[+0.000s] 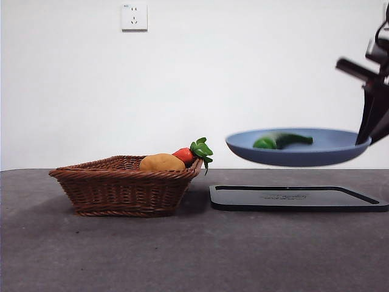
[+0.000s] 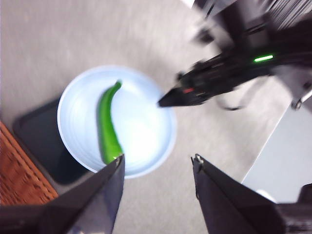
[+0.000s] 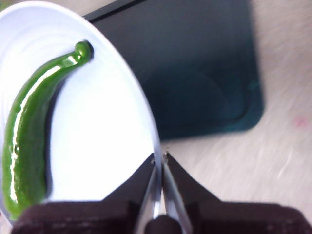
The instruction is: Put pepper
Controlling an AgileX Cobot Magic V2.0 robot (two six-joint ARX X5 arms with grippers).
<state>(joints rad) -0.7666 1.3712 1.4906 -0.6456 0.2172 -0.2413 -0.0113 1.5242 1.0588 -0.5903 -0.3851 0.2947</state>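
Above the black tray (image 1: 298, 198) I hold the blue plate (image 1: 316, 152) off the tabletop (image 1: 182, 255), right gripper (image 3: 159, 158) jaws clamped on its rim. Pepper (image 1: 282, 140) lies on the plate. Left gripper (image 2: 158, 163) hovers above the plate, jaws apart, empty. Beside the tray sits a wicker basket (image 1: 121, 185) with a potato (image 1: 161, 162) and a red-orange vegetable (image 1: 184, 154).

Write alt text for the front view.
A blue plate carrying a green pepper hangs in the air, held at its rim by the right tool, above a black tray. Beside it, a wicker basket holds a potato and a red-orange vegetable.
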